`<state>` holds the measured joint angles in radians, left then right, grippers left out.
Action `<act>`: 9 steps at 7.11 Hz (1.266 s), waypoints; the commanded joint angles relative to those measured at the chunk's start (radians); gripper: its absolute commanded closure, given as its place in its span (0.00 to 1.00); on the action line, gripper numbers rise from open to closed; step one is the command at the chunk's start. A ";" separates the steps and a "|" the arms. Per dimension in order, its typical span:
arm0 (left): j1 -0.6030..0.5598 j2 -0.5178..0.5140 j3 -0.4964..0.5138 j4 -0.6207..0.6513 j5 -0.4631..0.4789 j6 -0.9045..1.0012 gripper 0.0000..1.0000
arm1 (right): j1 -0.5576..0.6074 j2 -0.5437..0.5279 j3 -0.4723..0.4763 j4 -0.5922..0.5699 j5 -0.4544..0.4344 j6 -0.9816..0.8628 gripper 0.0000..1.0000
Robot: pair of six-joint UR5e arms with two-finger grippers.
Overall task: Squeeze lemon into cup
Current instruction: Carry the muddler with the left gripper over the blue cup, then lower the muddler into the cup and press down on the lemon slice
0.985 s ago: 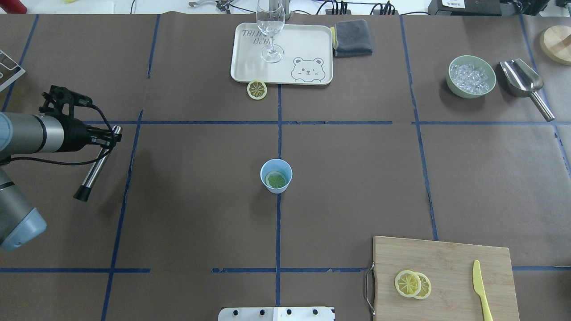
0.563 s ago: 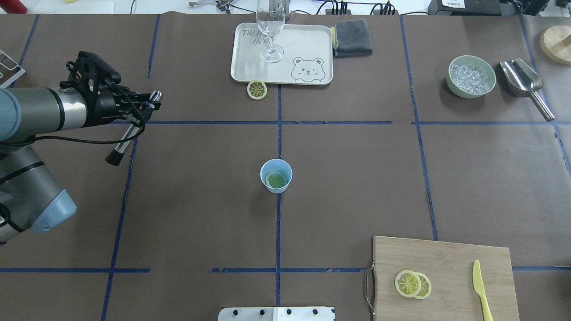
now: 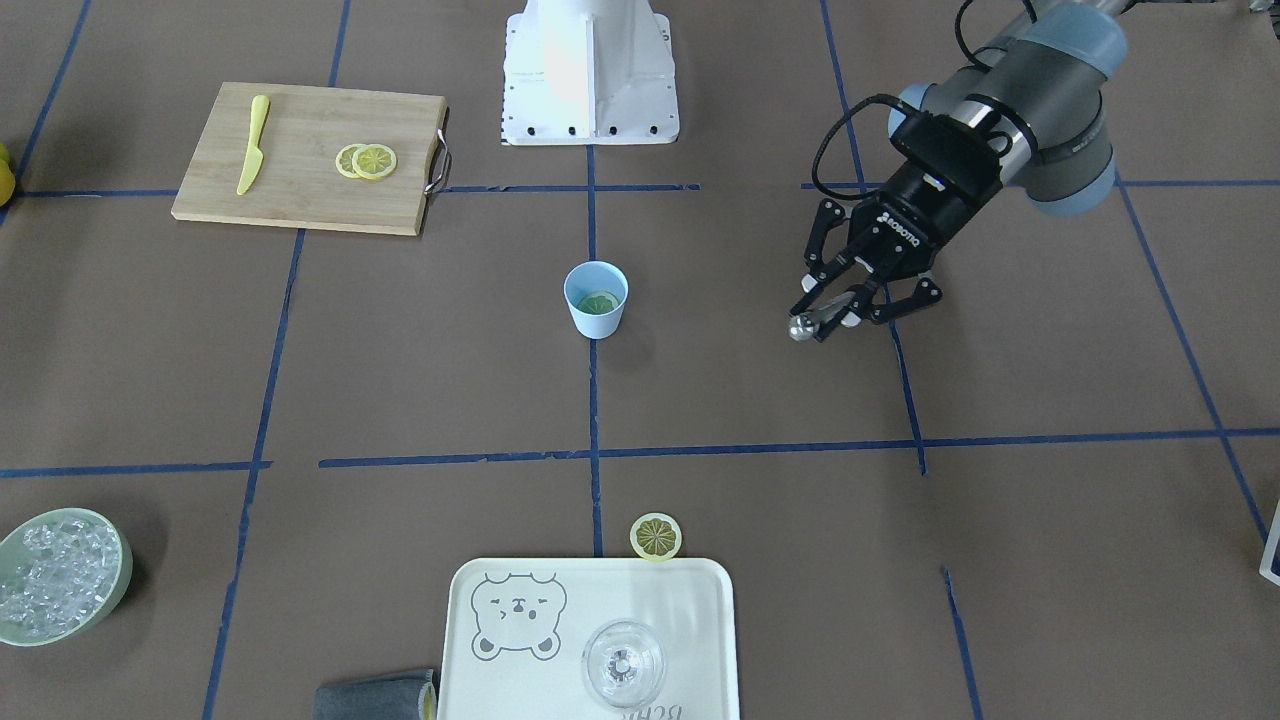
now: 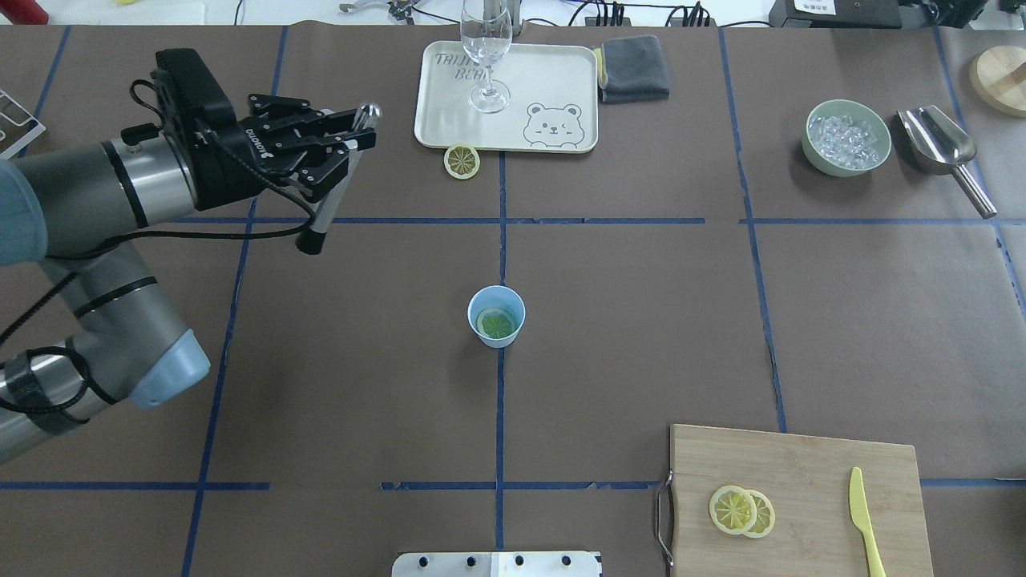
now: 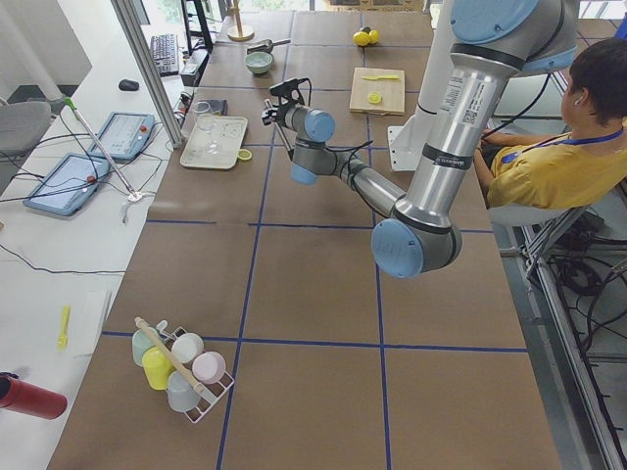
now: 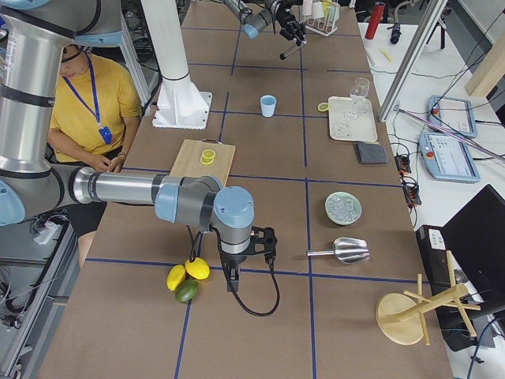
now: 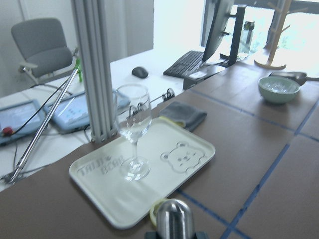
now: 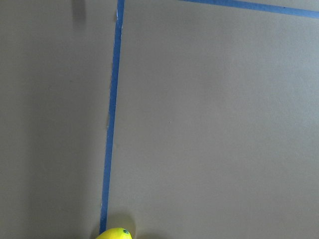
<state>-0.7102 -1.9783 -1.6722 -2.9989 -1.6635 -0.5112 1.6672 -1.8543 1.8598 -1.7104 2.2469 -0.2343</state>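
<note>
The light-blue cup (image 4: 483,332) (image 3: 594,322) stands at the table's centre, with a greenish-yellow slice (image 4: 496,323) lying inside it. One lemon slice (image 4: 462,161) (image 3: 656,536) lies flat against the tray's near edge. Two overlapping slices (image 4: 741,510) (image 3: 366,160) lie on the cutting board. My left gripper (image 4: 361,132) (image 3: 835,312) is shut on a steel rod with a black tip (image 4: 333,192), held above the table, left of the tray and far-left of the cup. My right gripper (image 6: 248,251) shows only in the exterior right view; I cannot tell whether it is open or shut.
A cream tray (image 4: 561,80) holds a stemmed glass (image 4: 486,48). A grey cloth (image 4: 633,68), a bowl of ice (image 4: 848,137) and a metal scoop (image 4: 942,148) stand at the far side. The cutting board (image 4: 801,473) carries a yellow knife (image 4: 864,521). Whole lemons (image 6: 188,272) lie beside the right arm.
My left arm has swung forward and inward with the rod, from the table's left edge to a spot just left of the tray. Nothing else has moved.
</note>
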 commanded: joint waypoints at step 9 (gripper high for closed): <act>0.327 -0.246 0.377 -0.433 0.370 0.217 1.00 | 0.025 -0.002 -0.010 0.000 -0.001 0.000 0.00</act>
<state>-0.4002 -2.2251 -1.3200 -3.4297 -1.3049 -0.2976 1.6914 -1.8555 1.8562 -1.7104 2.2446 -0.2329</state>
